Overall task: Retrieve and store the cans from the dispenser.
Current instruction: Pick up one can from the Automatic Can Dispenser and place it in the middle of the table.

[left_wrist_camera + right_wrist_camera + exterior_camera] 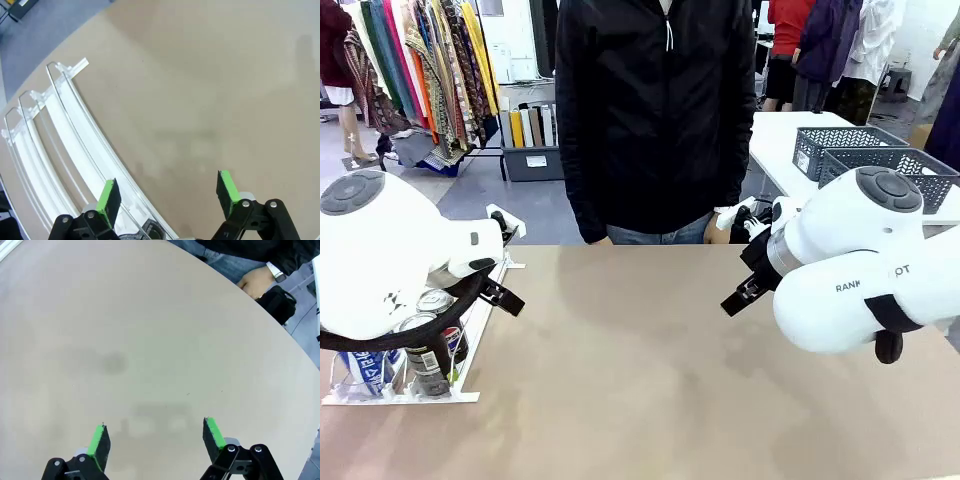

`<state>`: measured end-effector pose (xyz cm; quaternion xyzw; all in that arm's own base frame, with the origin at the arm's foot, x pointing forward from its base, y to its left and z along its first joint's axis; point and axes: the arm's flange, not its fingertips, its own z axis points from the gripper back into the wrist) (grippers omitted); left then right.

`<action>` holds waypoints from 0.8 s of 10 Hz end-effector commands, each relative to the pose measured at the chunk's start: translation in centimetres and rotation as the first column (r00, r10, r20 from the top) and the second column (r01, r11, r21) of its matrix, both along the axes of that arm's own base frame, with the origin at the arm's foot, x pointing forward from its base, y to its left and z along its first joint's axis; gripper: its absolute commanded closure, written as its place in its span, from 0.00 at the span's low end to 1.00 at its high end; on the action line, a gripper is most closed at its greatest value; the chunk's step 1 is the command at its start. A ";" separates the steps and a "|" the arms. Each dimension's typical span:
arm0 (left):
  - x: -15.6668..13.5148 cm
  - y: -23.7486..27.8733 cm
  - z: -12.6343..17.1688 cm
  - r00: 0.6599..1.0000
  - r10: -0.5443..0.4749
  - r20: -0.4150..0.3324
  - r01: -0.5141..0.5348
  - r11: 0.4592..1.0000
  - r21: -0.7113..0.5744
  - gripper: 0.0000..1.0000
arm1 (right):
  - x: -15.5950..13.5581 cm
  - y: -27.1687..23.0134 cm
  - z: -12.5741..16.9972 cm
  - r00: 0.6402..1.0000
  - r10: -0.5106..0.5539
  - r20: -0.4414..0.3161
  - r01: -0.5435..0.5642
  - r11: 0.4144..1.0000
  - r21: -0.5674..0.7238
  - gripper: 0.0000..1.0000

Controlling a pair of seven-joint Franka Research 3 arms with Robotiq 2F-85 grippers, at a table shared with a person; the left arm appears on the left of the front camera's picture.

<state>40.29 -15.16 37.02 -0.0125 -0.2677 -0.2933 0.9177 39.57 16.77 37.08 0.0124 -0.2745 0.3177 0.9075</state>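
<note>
Front view, seen from the room: the tan flat surface (640,360) lies bare across its middle, with wide room between both arms up to the far edge at 12 o'clock. One white-and-clear plastic dispenser rack (380,398) sits at 8 o'clock. It holds at least three cans: one blue-and-white drink can (365,368) and two black cans (428,365). The left end effector (167,197) is released, with three rack lanes at its 9 o'clock. The right end effector (155,440) is spread wide too, grasping nothing.

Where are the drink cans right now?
In the front view, the cans sit at the left side of the table, lined up at the near end of the dispenser, partly hidden behind the left arm.
</note>
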 end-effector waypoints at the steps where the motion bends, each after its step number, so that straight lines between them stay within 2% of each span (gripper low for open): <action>1: 0.0 0.0 0.0 1.000 0.000 0.001 0.000 1.000 0.000 0.00 | 0.0 0.0 0.0 1.000 0.000 0.000 0.000 1.000 0.000 0.00; 8: 0.0 0.0 0.0 1.000 0.000 0.001 0.000 1.000 0.000 0.00 | 0.0 0.0 0.0 1.000 0.000 0.000 0.000 1.000 0.000 0.00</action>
